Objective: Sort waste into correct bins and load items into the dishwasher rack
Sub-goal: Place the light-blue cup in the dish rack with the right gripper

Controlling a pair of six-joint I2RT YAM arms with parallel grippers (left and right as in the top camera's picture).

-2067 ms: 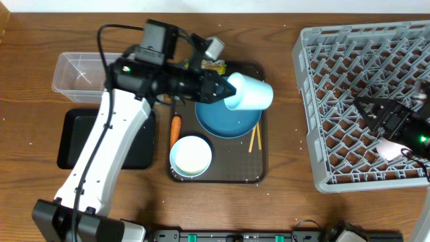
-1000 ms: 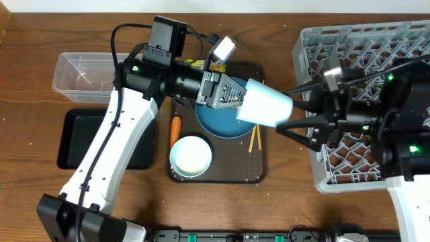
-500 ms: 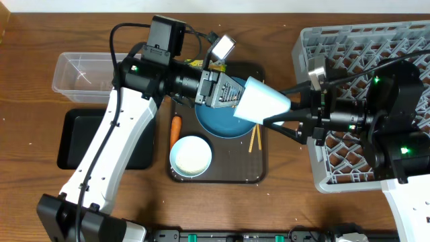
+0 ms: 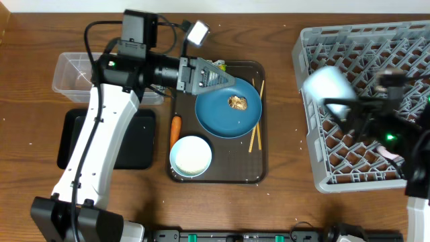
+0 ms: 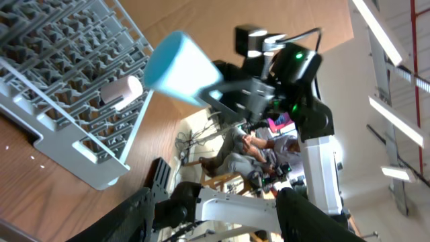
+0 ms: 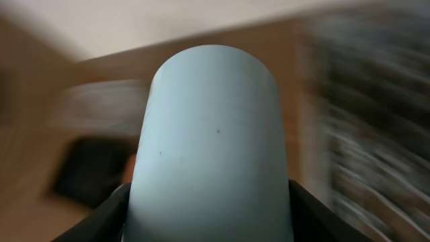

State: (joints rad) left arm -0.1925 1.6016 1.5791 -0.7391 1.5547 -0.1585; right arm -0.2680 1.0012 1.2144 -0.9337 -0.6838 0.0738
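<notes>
The right tool grips the light-blue cup between its fingers — the cup is held tilted in the air over the left part of the dishwasher rack. The left tool hangs wide and empty beside the dark-blue plate — a brown food lump lies on that plate.

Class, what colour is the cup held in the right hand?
The cup is light blue, seen most clearly in the right wrist view.
</notes>
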